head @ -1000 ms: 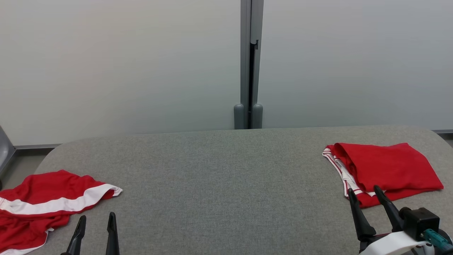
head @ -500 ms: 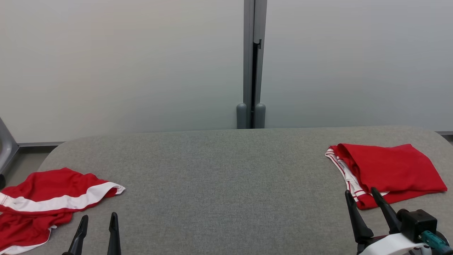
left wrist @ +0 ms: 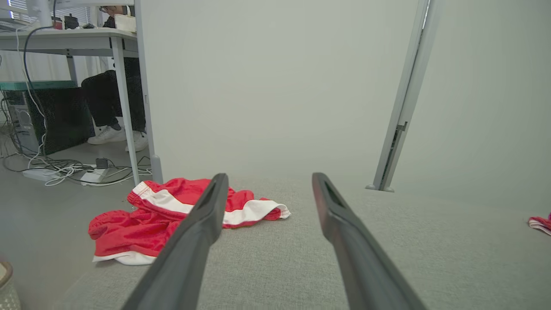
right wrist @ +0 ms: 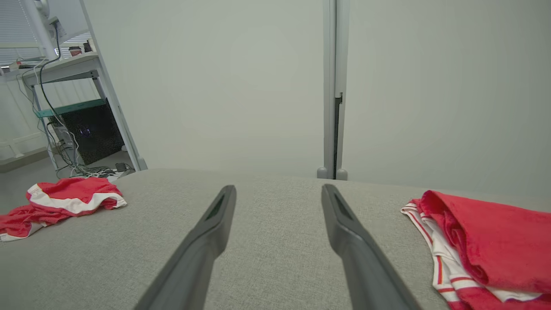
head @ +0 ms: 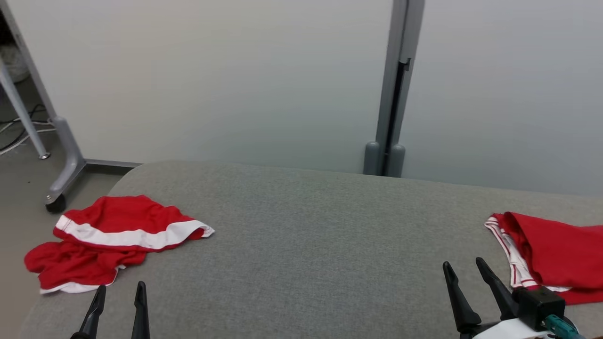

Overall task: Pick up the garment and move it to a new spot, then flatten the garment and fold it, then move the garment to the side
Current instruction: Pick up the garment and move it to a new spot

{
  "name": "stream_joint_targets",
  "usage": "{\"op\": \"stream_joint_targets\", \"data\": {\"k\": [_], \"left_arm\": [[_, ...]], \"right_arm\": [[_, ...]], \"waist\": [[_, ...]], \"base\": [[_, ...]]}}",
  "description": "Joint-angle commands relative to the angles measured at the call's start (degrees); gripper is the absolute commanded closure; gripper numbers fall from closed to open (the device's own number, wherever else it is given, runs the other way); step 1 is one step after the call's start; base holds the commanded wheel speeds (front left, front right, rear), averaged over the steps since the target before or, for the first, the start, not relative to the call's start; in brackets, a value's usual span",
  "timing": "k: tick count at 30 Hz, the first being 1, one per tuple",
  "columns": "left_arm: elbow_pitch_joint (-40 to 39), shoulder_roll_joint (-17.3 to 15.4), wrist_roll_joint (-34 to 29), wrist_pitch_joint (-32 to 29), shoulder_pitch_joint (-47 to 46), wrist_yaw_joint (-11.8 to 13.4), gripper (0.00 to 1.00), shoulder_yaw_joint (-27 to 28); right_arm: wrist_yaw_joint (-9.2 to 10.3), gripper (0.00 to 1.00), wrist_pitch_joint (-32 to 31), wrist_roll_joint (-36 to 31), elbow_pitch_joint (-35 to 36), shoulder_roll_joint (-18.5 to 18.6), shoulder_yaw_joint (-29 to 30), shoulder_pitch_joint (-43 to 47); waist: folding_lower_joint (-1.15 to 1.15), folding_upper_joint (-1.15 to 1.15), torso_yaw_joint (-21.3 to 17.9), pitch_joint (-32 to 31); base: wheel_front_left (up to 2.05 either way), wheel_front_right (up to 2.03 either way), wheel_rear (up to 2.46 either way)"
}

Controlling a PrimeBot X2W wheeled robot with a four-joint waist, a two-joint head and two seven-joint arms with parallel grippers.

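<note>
**Head view:** crumpled red-and-white shorts (head: 113, 235) lay at the table's (head: 306, 245) left edge, partly over it. A folded pair (head: 556, 249) lay at far right. L gripper (head: 120, 286) sat lower left, near the shorts w/o touching. R gripper (head: 462, 262) sat lower right, just beside the folded pair. Both were empty, fingers apart.
**L wrist view:** shorts (left wrist: 142, 228) ahead-left, beyond the spread fingers.
**R wrist view:** fingers spread; folded pair (right wrist: 486, 241) at right, shorts (right wrist: 64, 193) far left.

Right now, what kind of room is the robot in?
Probably an office or lab corner: pale partition panels behind a grey cloth-covered table, a desk with a computer tower under it, and cables tangled on the floor.
</note>
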State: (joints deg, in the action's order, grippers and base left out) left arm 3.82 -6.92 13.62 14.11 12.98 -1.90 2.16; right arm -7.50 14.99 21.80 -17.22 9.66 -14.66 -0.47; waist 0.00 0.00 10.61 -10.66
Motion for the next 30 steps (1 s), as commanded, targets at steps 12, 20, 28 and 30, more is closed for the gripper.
{"op": "stream_joint_targets", "data": {"k": [12,20,28,30], "left_arm": [[-2.0,-1.5,0.9,-1.8,0.2,1.8,0.00,1.7],[-1.8,-2.2,1.6,-2.1,0.0,2.3,0.00,2.2],[-0.8,-4.8,3.5,-7.1,-5.4,0.9,0.00,2.8],[0.8,-6.3,5.0,-11.4,-8.1,0.5,0.00,3.6]], "right_arm": [[0.01,0.00,0.2,0.6,1.6,-1.2,-2.7,-1.1],[0.01,0.00,0.2,0.9,2.4,-0.9,-3.4,-2.0],[0.01,0.00,0.3,-0.1,4.7,-1.5,-2.5,-0.7],[0.01,0.00,0.3,-0.5,5.9,-1.4,-2.2,-0.8]], "waist": [[0.00,0.00,11.0,1.5],[0.00,0.00,11.9,2.2],[0.00,0.00,9.9,2.8],[0.00,0.00,8.8,3.7]], "base": [[0.00,0.00,0.00],[0.00,0.00,0.00],[0.00,0.00,0.00],[0.00,0.00,0.00]]}}
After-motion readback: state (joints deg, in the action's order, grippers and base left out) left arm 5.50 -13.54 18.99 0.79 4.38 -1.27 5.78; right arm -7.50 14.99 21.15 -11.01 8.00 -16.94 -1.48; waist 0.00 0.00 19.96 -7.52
